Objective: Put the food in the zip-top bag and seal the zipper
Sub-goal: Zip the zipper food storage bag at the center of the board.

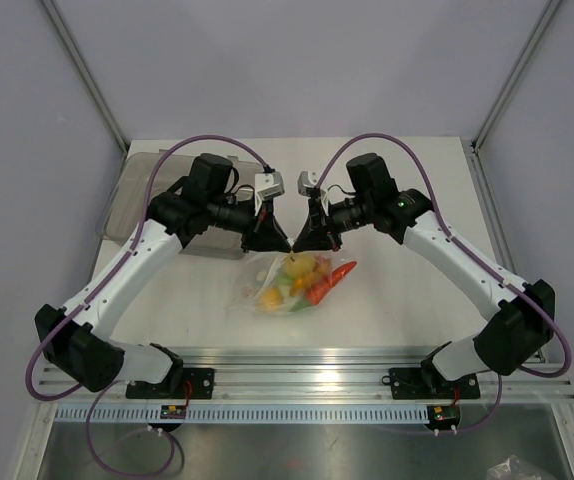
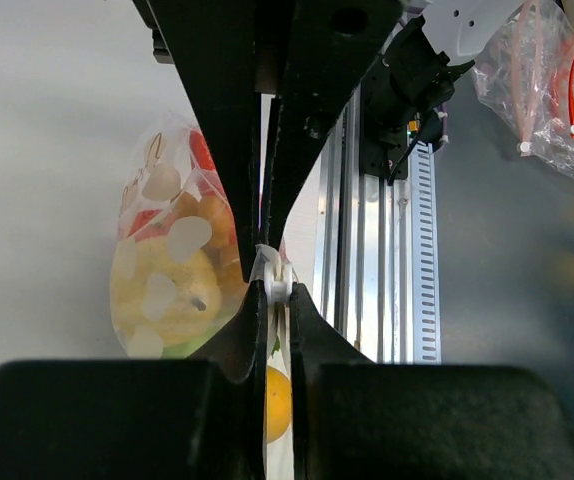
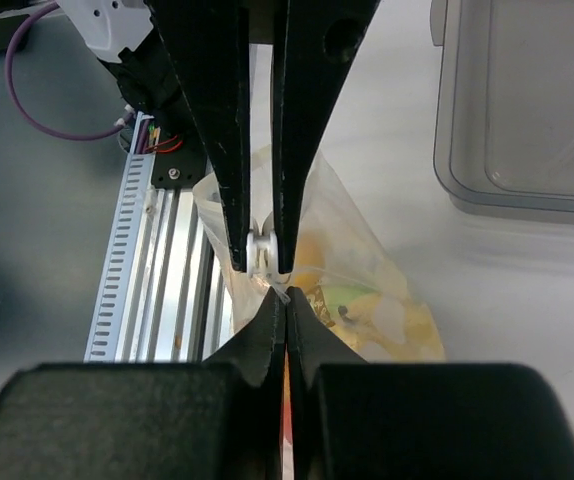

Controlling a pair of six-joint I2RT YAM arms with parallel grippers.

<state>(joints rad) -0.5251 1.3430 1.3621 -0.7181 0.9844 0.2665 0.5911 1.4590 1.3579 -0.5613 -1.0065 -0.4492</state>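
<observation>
1. Writing: a faint scrawl of print shows on the zip-top bag (image 1: 285, 290) in the left wrist view, too blurred to read. White round dots are printed over it.

2. Position: from overhead, the bag hangs from the grippers above mid-table with the food (image 2: 167, 295) inside, yellow, green and orange pieces and a carrot. The left gripper (image 1: 279, 243) and right gripper (image 1: 301, 243) meet tip to tip at the bag's twelve o'clock edge.

3. Grip: each wrist view shows its own jaws pressed together on the zipper (image 2: 271, 275), the white strip pinched between the fingertips.

4. Edges and room: the grey bin (image 1: 152, 200) sits at ten o'clock of the bag, partly under the left arm. Bare table (image 1: 407, 300) spreads at three o'clock. The slotted rail (image 1: 307, 358) runs along six o'clock, well clear of the bag's lower edge.

5. View differences: only the wrist views show the strip itself. The right wrist view shows the bin's rounded corner. The left wrist view shows a second crinkled plastic bag (image 2: 547, 80) beyond the rail, off the table.
</observation>
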